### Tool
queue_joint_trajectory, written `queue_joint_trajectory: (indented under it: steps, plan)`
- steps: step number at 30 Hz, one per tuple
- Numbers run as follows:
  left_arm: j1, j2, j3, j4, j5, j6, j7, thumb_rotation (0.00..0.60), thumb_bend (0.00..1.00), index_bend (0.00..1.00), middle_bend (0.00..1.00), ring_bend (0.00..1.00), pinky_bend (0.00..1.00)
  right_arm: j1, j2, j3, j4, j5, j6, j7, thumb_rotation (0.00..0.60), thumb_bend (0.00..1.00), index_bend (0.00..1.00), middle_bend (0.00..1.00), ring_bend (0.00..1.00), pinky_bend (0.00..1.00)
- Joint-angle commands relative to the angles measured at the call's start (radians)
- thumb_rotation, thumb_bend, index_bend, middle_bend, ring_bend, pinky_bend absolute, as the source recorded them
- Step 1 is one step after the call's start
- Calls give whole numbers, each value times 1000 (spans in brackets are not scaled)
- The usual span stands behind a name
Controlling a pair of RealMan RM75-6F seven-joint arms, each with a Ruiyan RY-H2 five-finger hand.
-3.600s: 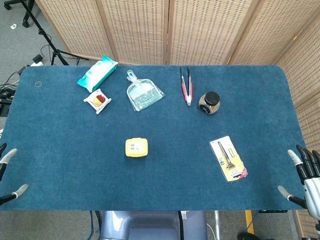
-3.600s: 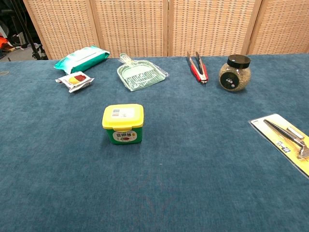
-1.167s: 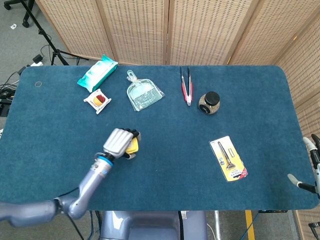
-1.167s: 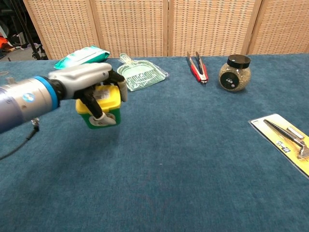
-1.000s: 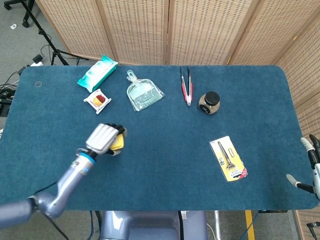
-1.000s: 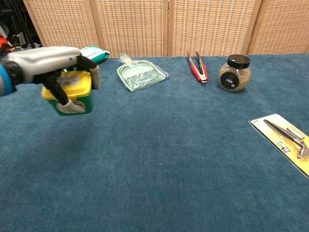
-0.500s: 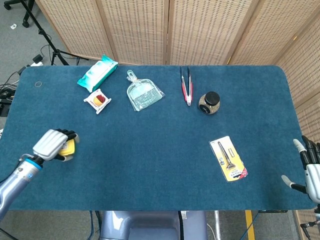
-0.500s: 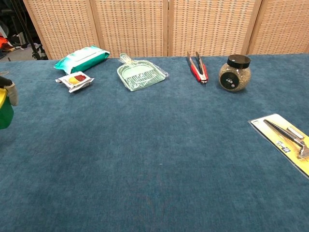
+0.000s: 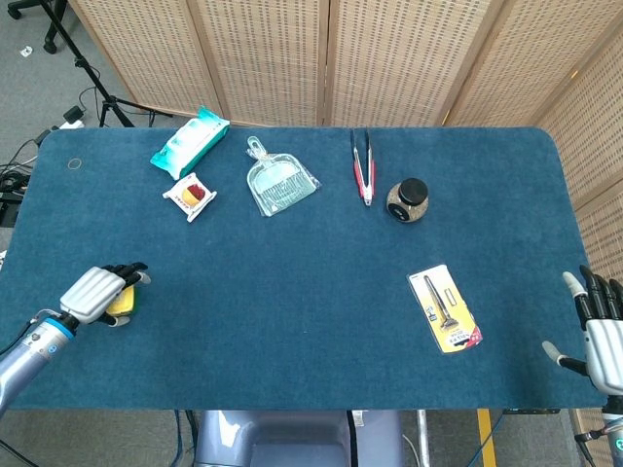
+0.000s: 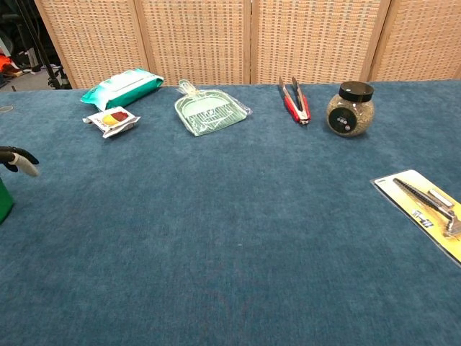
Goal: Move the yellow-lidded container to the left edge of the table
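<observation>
Now that the left robot hand [image 9: 94, 292] has let go of the yellow-lidded container [image 9: 124, 301], the item sits near the left edge of the desk [image 9: 321, 321], toward the front-left corner; only a sliver of yellow lid shows past the fingers in the head view, and the chest view catches just a fingertip and a scrap of green body at its left border.

Step in hand, as judged: set-down and release at the left edge.

Contact with the desk: the container is resting on the cloth.

Handling notes:
- Keep the base flat on the cloth; a tilted base on the soft cloth could tip the tub.
- Keep the whole footprint inside the left edge, not overhanging it.
- Keep the fingers spread and draw the robot hand up and away without dragging the lid sideways.

Right robot hand [image 9: 599, 331]: released, fingers spread, holding nothing, beside the front-right corner of the desk.

Other items, well apart from the work, along the far side from left to right: wipes packet [image 9: 189, 140], small snack pack [image 9: 190, 196], clear dustpan [image 9: 278, 183], red tongs [image 9: 363, 165], black-capped jar [image 9: 407, 200]. Carded tool [image 9: 445, 307]: toward the front-right corner.
</observation>
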Motion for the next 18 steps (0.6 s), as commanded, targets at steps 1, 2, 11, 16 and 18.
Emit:
queue_joint_trajectory:
  steps: [1, 2, 11, 16, 18]
  plan:
    - [11, 76, 3, -78, -12, 35, -73, 600, 0, 0, 0, 0, 0, -1, 1, -1, -3, -2, 2, 2, 600, 0, 51, 0, 0, 0]
    - [16, 96, 6, -97, -10, 50, -84, 600, 0, 0, 0, 0, 0, -2, 1, -2, -3, -3, 3, 2, 600, 0, 51, 0, 0, 0]
    - [123, 235, -2, -239, -87, 162, -74, 600, 0, 0, 0, 0, 0, -4, 7, -8, -9, -18, 6, 13, 600, 0, 51, 0, 0, 0]
    - [147, 263, -15, -303, -157, 120, 21, 600, 0, 0, 0, 0, 0, -4, 9, -12, -10, -25, 5, 16, 600, 0, 51, 0, 0, 0]
    - [151, 263, -23, -326, -183, 101, 55, 600, 0, 0, 0, 0, 8, -5, 11, -14, -11, -30, 7, 19, 600, 0, 51, 0, 0, 0]
